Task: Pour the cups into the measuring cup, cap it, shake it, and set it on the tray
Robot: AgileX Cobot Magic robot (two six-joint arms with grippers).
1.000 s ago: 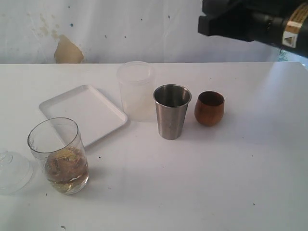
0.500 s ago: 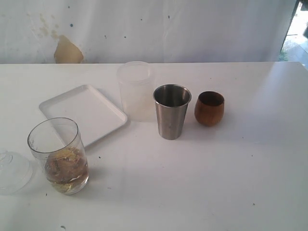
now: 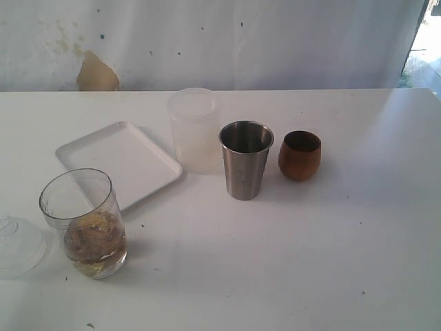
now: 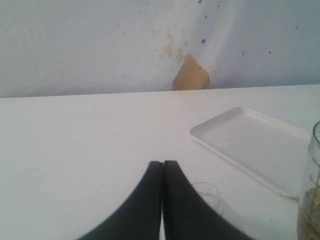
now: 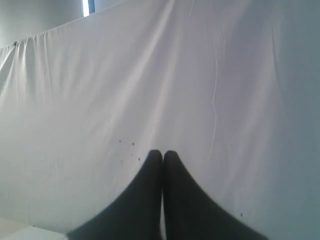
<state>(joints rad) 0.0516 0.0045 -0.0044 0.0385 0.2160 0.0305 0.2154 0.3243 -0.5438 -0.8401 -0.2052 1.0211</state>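
The clear measuring cup (image 3: pixel 83 224) stands at the front left, with brownish liquid and bits in its lower part. Its edge shows in the left wrist view as the measuring cup (image 4: pixel 311 200). The steel tumbler (image 3: pixel 245 159) and the brown wooden cup (image 3: pixel 300 155) stand upright mid-table. The white tray (image 3: pixel 118 161) lies behind the measuring cup; in the left wrist view the tray (image 4: pixel 260 147) is bare. A clear cap (image 3: pixel 17 245) lies at the left edge, also seen as the cap (image 4: pixel 210 194) beside my left gripper (image 4: pixel 162 164), which is shut and holds nothing. My right gripper (image 5: pixel 162 153) is shut, facing the white curtain. Neither arm shows in the exterior view.
A frosted whitish plastic cylinder (image 3: pixel 195 129) stands behind the steel tumbler, beside the tray's far corner. A white curtain (image 3: pixel 220 41) with a brown patch (image 3: pixel 95 74) closes off the back of the white table (image 3: pixel 310 262).
The right arm, seen at the top right of the exterior view a second ago, has left that view. The objects on the table have not moved.
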